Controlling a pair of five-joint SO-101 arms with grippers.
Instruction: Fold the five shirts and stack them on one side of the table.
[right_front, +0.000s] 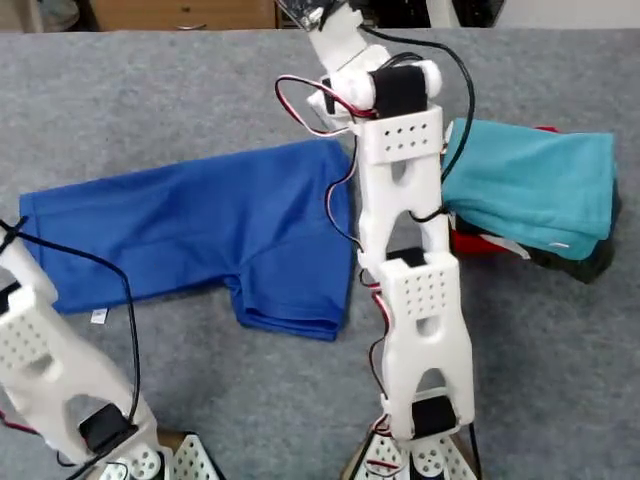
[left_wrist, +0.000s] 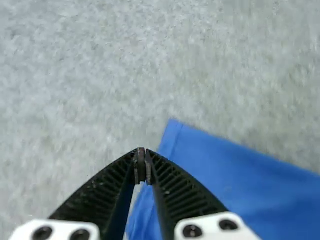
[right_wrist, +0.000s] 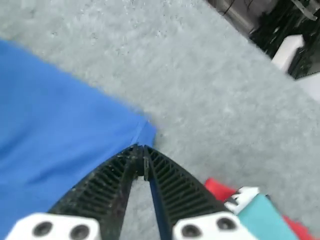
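Left arm: You have the left arm (right_front: 50, 360) sitting at 8 o'clock in the high view, its white links running from the near edge up toward the left border.

Left gripper: Your left gripper (left_wrist: 140, 165) has its black ribbed jaws closed tip to tip. It hovers well above the table, just off the left end of the blue shirt (left_wrist: 240, 190), and blue cloth shows between the jaws behind the tips. No cloth is pinched.

Blue shirt: It lies flat on the grey table (right_front: 150, 90), spreading from 9 o'clock to the centre, with one sleeve pointing toward 6 o'clock. A small white tag (right_front: 98, 316) peeks out at its near edge.

Right arm: Your right arm (right_front: 410, 280) runs from 6 o'clock up to 12 o'clock, along the shirt's right edge.

Right gripper: Your right gripper (right_wrist: 142, 165) is also closed, tips together, in the air near the shirt's far right corner. It pinches no cloth.

Stack: At 3 o'clock, just beside the right arm, a folded teal shirt (right_front: 530, 185) rests on top of a red shirt (right_front: 480, 243) and a black shirt (right_front: 585, 262).
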